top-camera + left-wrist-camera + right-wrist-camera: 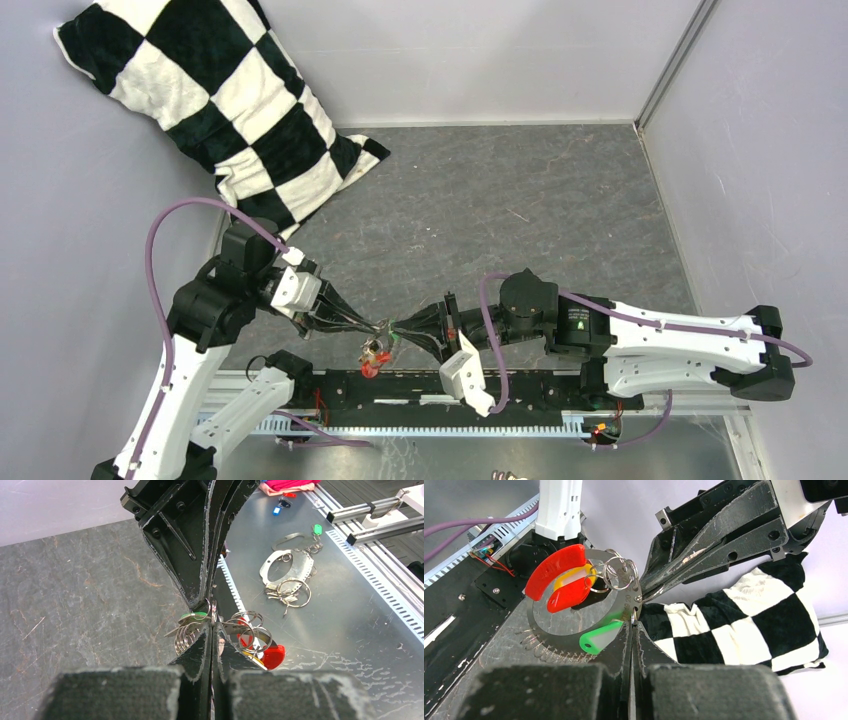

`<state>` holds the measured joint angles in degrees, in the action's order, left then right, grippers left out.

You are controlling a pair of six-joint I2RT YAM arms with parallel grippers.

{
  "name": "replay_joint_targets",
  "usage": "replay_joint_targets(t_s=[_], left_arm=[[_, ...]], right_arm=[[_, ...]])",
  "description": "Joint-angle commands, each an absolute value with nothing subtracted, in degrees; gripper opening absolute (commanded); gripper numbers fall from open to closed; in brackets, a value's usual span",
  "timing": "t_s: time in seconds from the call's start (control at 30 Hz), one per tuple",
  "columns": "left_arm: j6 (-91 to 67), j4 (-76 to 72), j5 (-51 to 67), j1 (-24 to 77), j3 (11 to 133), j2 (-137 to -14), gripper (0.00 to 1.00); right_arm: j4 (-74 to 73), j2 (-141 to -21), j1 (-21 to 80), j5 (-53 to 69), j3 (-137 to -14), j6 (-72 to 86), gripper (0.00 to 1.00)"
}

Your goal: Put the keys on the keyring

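Keyring (184,636): off the table, held up between the two gripper tips, over the near edge by the black rail (520,388). Silver coils bunched, several loops overlapping.
Table (520,200): grey, stone-patterned, pale walls on three sides.
Pillow (230,100): black-and-white checks, far left corner, leaning on the left wall.
Right arm (680,345): lies low along the near edge, reaching left.
Left arm (170,400): rises from its base, elbow bent, reaching right, so the two grippers meet nose to nose.
Metal sheet (350,630): handcuffs and keys on it, behind the rail, seen to the right of the bunch in the left wrist view.
Left gripper (212,627): fingers pressed tight together, no gap. Tips nip the edge of the keyring.
Right gripper (631,625): fingers also tight together, no gap. Tips sit against the keyring and the green key, and which one they pinch I cannot tell.
Grey plate (574,617): flat metal piece with a hole, hanging in the bunch, its edge running to the right gripper's tips.
Handcuffs: lying with a ring of small keys on the metal sheet, well apart from the held bunch.
Red tags (556,572): two, hanging on the bunch on the side away from the pillow. Which is key head and which strap, cannot tell.
Green key (599,637): head just beside the right fingertips, touching them.
Yellow key (574,577): head tucked between the two red tags, mostly covered.
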<state>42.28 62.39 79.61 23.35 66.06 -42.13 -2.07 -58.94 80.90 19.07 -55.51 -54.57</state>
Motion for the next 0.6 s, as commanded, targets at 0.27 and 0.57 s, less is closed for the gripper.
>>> replay_joint_targets(t_s=[0.27,0.57], left_arm=[[44.21,60.73,80.16,23.57,67.41,-42.52,0.02],[44.47,60.71,79.54,23.56,67.15,-42.54,0.02]], right_arm=[[-0.42,-58.36,81.27,19.18,-57.92,-55.57,0.00],[2.05,-57.79,81.29,19.06,-57.85,-55.01,0.00]])
